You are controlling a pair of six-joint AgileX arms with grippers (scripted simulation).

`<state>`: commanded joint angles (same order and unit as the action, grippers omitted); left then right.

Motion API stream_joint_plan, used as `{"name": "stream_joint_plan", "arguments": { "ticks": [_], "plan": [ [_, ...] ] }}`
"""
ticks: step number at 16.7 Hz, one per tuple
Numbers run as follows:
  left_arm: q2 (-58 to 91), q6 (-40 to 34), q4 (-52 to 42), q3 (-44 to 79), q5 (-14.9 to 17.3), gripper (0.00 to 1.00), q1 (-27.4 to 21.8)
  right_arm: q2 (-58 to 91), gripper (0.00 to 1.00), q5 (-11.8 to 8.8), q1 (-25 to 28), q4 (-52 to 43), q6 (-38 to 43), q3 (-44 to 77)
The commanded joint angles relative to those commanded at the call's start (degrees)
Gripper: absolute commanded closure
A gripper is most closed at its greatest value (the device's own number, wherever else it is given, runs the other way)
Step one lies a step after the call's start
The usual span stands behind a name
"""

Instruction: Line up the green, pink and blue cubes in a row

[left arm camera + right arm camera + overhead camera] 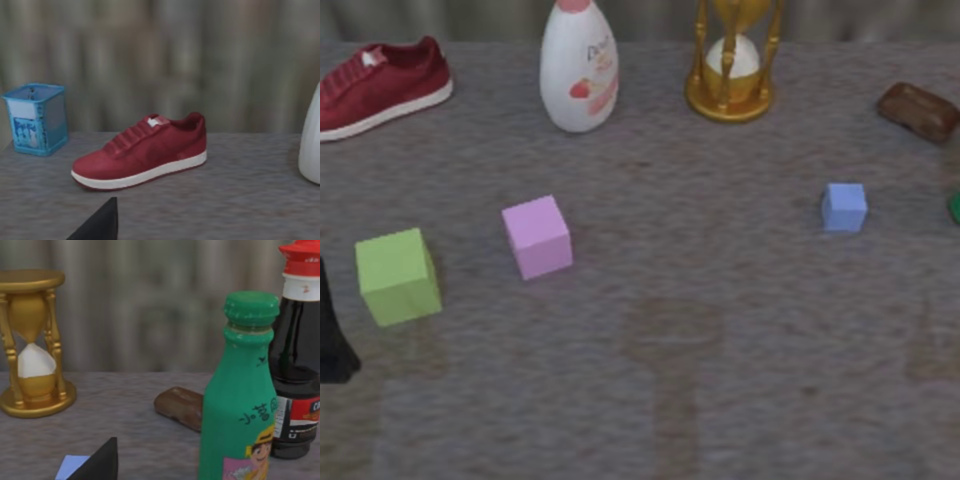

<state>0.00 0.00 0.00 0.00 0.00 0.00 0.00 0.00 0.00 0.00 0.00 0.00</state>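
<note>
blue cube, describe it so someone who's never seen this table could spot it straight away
Start at the golden hourglass standing at the table's far edge, right of centre. Come toward the near side and a little right, onto open tabletop, and the blue cube sits there alone. It is periwinkle and much smaller than the pink cube and green cube, both far off on the left.

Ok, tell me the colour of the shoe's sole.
White, under a dark red upper; the shoe shows best in the left wrist view.

Light: even, dim, diffuse
Shadows: faint, soft patches on table [720, 400] near front edge
Glare: none
Focus: backdrop blurred
</note>
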Motion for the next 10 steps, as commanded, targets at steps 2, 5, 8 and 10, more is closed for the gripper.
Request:
{"name": "stream_joint_plan", "arguments": {
  "ticks": [2,5,8,10],
  "plan": [
    [0.0,0.0,0.0,0.0,0.0,0.00,0.0,0.0,0.00,0.0,0.0,0.0,0.0,0.0],
    [0.0,0.0,0.0,0.0,0.0,0.00,0.0,3.2,0.00,0.3,-0.1,-2.3,0.6,2.9],
    [0.0,0.0,0.0,0.0,0.0,0.00,0.0,11.7,0.00,0.9,-0.1,-8.2,1.8,10.1],
    [0.0,0.0,0.0,0.0,0.0,0.00,0.0,19.8,0.00,1.3,0.0,-13.9,2.9,16.4]
  ]
}}
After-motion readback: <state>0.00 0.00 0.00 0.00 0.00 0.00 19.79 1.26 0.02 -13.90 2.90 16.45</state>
